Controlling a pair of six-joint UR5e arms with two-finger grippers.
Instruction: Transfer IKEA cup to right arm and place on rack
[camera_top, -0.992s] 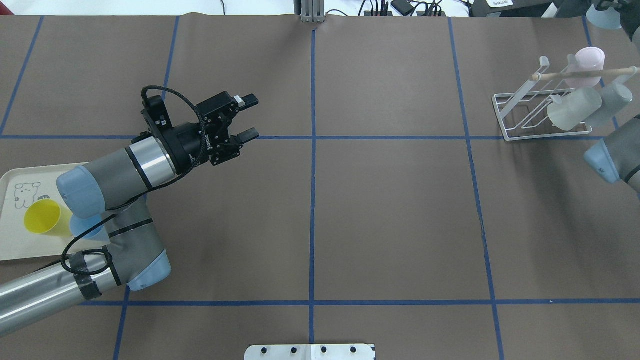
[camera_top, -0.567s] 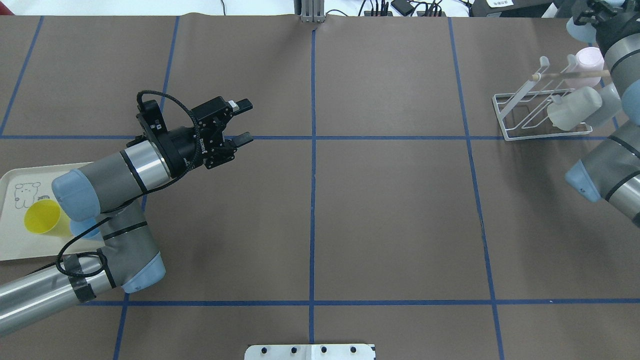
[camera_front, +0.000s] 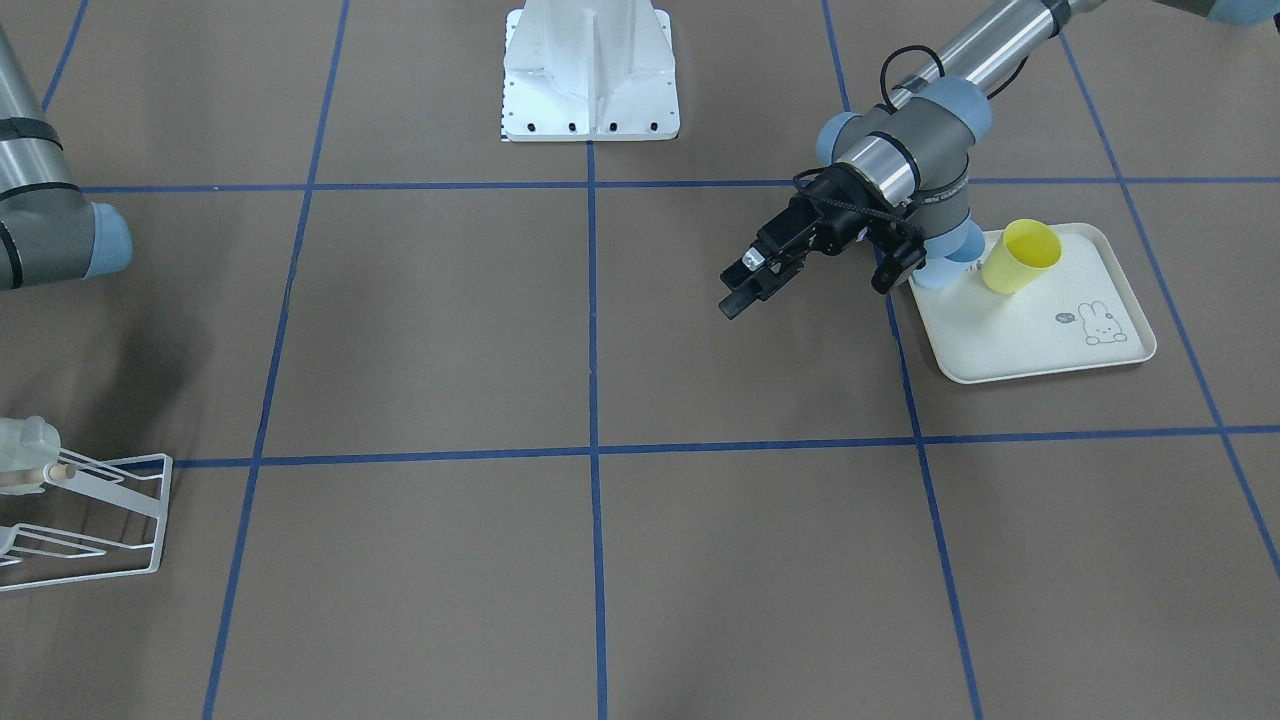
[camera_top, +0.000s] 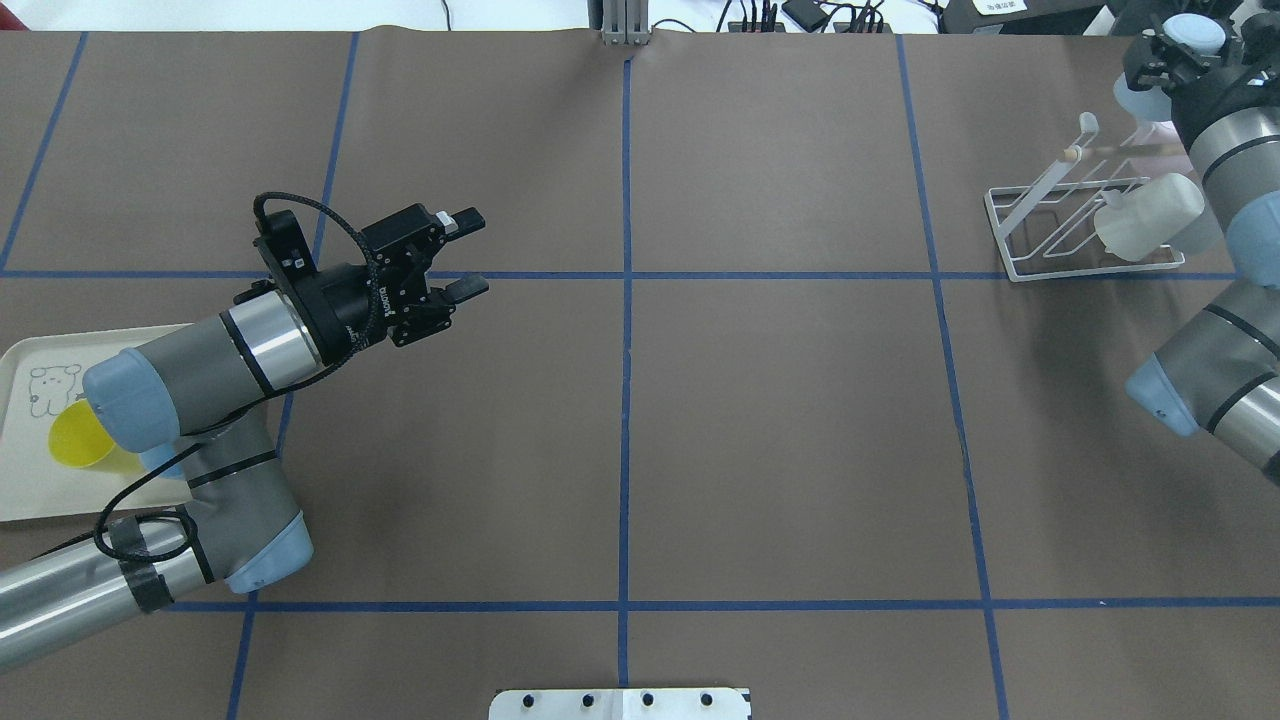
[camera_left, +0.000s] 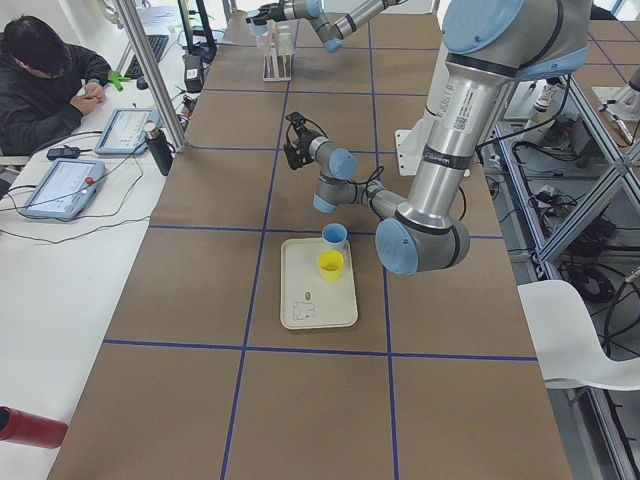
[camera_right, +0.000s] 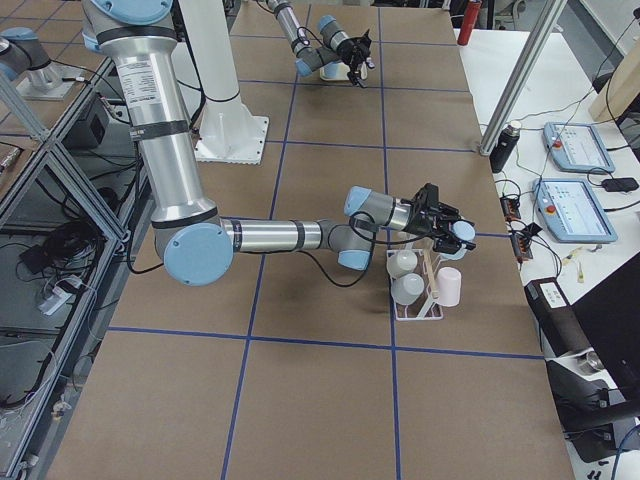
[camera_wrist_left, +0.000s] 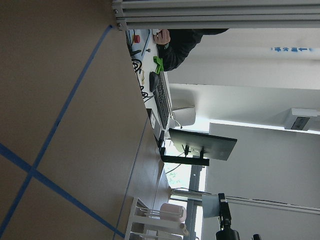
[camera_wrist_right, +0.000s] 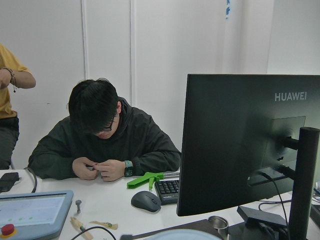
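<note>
The counter (camera_top: 800, 450) is covered in brown paper marked into large squares by blue tape, with the white robot base plate (camera_front: 590, 70) at its edge. A white desk (camera_left: 70, 270) runs along its far side and carries two tablets. One person in a black hoodie (camera_wrist_right: 102, 145) sits there beside a dark HUAWEI monitor (camera_wrist_right: 245, 145), a keyboard and a mouse, and a second person in yellow shows at the edge of the right wrist view. At the end of the counter well apart from the rack (camera_top: 1095, 270) lies one cream rabbit-print tray (camera_front: 1010, 345). It holds two cups, a yellow cup (camera_front: 1022, 255) and a blue cup (camera_left: 334, 236), close together. The left arm (camera_top: 180, 375) reaches over that tray toward the rack. The left tool (camera_top: 472, 253) hangs above the paper, still far from the rack, with its two fingers spread apart. The single white wire rack, crossed by a light wooden rod, stands near the opposite end. It carries three cups: two pale whitish cups (camera_right: 406, 289) and one pink cup (camera_right: 449, 287). The right arm (camera_top: 1215, 375) bends in just beside the rack. The right tool (camera_right: 452, 226) is clamped on the light-blue IKEA cup (camera_top: 1196, 30), which sits at the rack's far end by the rod. Whether the cup touches the rack cannot be told. That makes six cups, two arms, one tray and one rack.
</note>
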